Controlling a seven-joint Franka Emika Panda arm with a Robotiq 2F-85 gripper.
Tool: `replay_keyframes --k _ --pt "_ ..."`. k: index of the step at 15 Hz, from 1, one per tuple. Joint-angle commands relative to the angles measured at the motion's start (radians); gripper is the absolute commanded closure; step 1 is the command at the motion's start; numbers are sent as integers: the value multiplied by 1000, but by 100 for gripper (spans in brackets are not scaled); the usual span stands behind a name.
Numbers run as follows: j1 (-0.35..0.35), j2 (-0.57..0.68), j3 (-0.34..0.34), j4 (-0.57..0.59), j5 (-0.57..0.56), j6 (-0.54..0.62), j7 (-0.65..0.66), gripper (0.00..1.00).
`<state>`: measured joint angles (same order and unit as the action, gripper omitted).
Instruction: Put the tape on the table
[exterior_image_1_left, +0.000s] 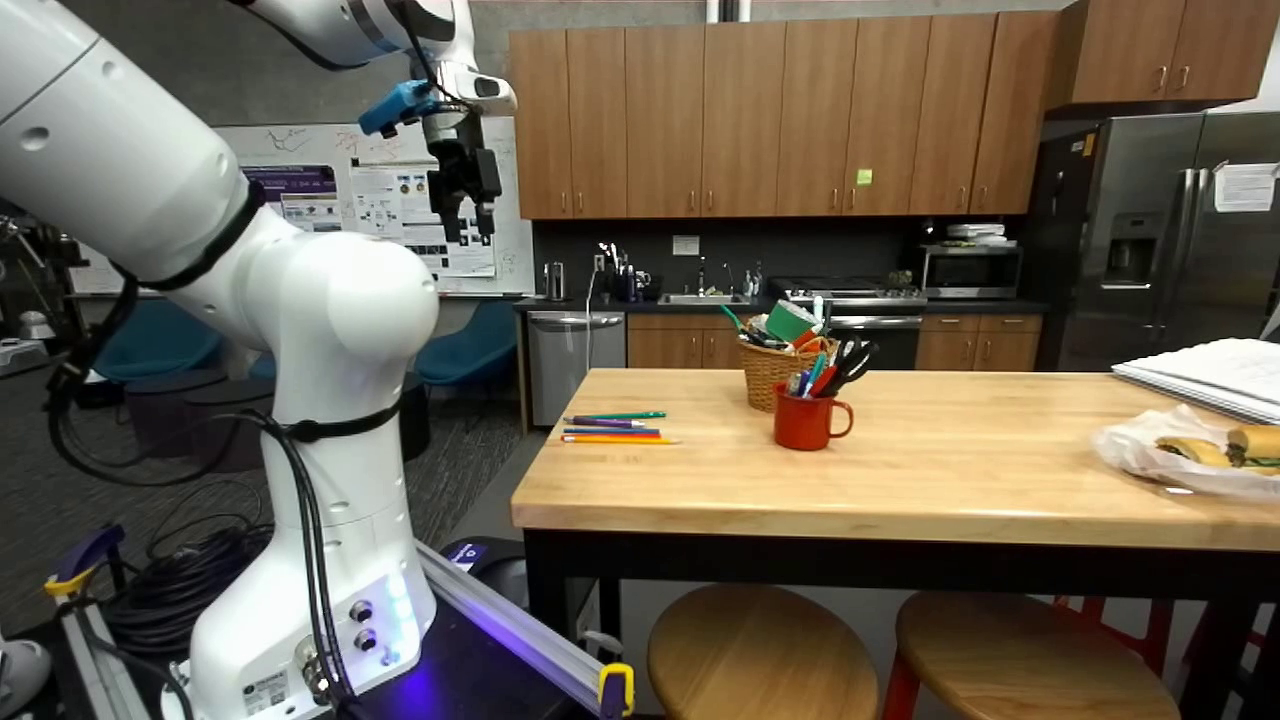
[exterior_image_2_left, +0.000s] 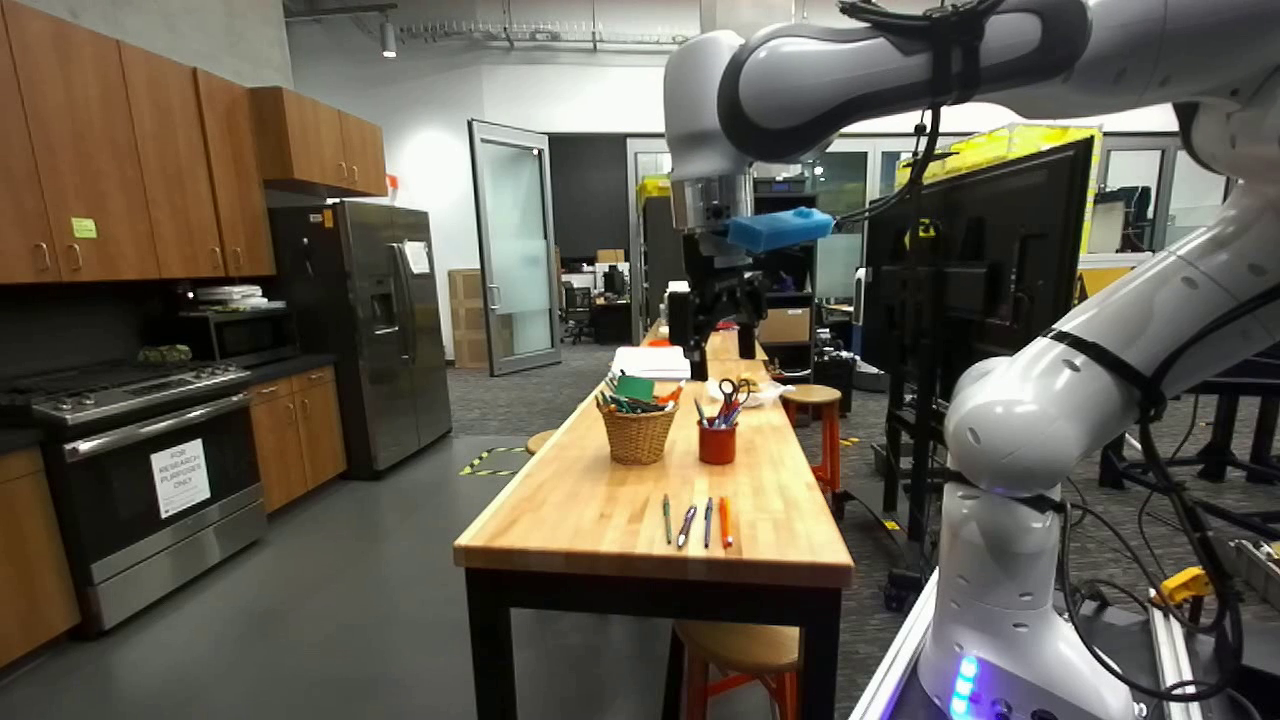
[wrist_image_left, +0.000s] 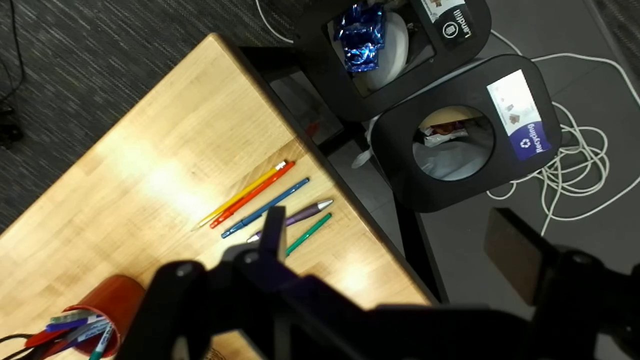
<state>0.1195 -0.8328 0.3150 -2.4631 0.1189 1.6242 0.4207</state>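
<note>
1. I take the green roll (exterior_image_1_left: 788, 322) for the tape; it pokes up from the wicker basket (exterior_image_1_left: 766, 378) and looks tilted, though which way its hole faces I cannot tell.
2. The red mug (exterior_image_1_left: 803, 424) stands just beside the basket, so a descent straying that way could catch what sticks out of it.
3. On the desk (exterior_image_1_left: 950, 480), the row of pens (wrist_image_left: 265, 207) lies between the basket and the short end.
4. The tool (exterior_image_1_left: 469, 228) hangs high, seemingly near that short end; from it the roll lies lower and farther in along the desk, past the pens. The wrist view catches only what looks like a scrap of the basket, at its bottom edge.
5. There the jaws stand wide apart, holding nothing.
6. The next move, I judge, calls for travel along the desk first, then a drop, with the jaws turned to straddle the roll's rim.
</note>
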Motion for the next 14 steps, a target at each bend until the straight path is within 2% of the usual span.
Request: replay_keyframes --k 1,11,12,14 --pt "-30 -7 -24 -12 -29 9 -23 0" --pt "-68 -69 -187 -78 -132 37 -208 0" --pt "-62 -36 -159 -54 -113 18 -177 0" --pt "-72 -45 -178 -62 -119 23 -195 0"
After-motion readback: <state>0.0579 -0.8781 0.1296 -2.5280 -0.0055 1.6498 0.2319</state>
